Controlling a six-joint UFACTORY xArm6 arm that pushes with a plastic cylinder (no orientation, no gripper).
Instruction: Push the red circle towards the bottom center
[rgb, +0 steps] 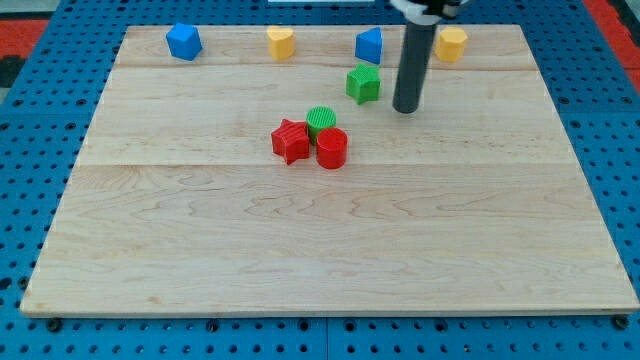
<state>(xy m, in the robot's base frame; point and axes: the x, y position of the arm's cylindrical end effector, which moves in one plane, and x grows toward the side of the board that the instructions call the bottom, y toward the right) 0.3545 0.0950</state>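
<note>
The red circle (332, 148) lies near the middle of the wooden board (330, 250), touching a green circle (321, 120) just above it and a red star (291, 141) on its left. My tip (405, 109) stands above and to the right of the red circle, well apart from it, just right of a green star (363, 84).
Along the view's top edge lie a blue block (184, 42), a yellow heart-like block (281, 43), a blue block (370, 46) and a yellow block (451, 44). A blue pegboard surrounds the board.
</note>
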